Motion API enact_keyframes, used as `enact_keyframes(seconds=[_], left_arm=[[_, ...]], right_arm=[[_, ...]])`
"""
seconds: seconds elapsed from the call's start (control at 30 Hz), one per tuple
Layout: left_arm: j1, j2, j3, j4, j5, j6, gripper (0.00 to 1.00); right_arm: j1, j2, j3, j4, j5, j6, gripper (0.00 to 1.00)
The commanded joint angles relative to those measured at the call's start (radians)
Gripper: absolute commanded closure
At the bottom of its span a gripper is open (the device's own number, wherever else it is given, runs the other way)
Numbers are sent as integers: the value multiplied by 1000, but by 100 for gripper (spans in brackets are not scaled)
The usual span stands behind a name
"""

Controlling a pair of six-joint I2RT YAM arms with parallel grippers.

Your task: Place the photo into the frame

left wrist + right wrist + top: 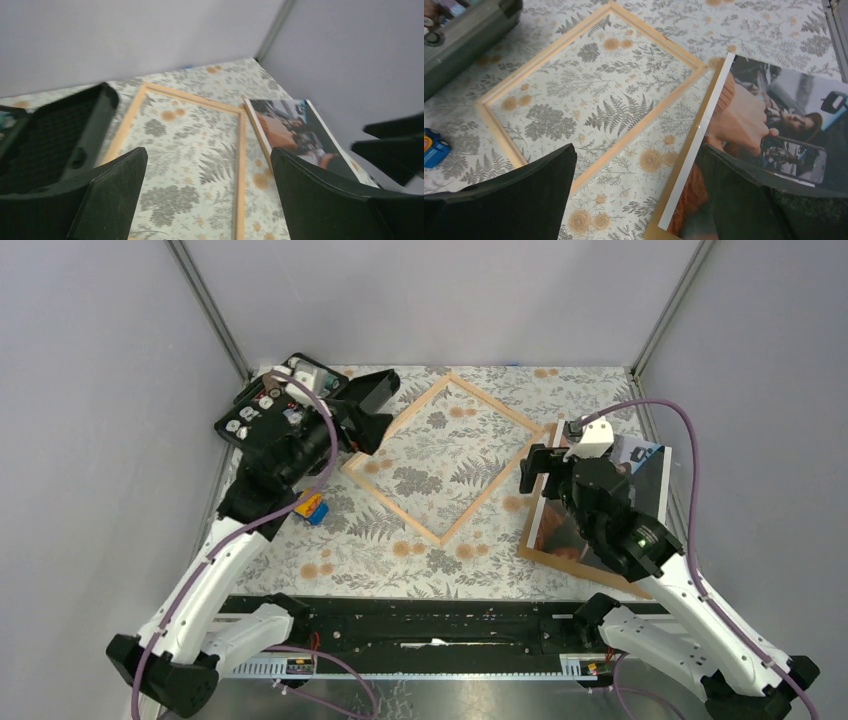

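Currently left tool [210, 170] spread wide, empty, right tool [636, 160] likewise, over photo [774, 120] edge

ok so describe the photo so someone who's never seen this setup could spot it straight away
On the floral-patterned tabletop, look just right of the pale wooden rectangular picture frame. The large glossy rectangular photo lies flat there on a plain brown board. It alone carries a printed picture, dark with orange-brown tones and a white edge.
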Motion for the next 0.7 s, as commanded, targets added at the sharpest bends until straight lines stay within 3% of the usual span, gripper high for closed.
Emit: enact_keyframes(seconds=[0.0, 0.17, 0.4, 0.57, 0.67], left_arm=[[-102, 67, -1, 51, 6, -35, 1], [-215, 179, -22, 60, -21, -133, 1], [-355, 372, -170, 242, 13, -322, 1], [-442, 537, -181, 388, 66, -434, 1], [-481, 635, -177, 475, 93, -505, 2]], right_arm=[[6, 40, -40, 48, 67, 40, 0], [5, 106, -100, 50, 84, 63, 0], [-31, 166, -250, 138, 71, 160, 0], [-338, 197, -338, 216, -256, 252, 0], [-479, 214, -358, 214, -321, 308, 0]])
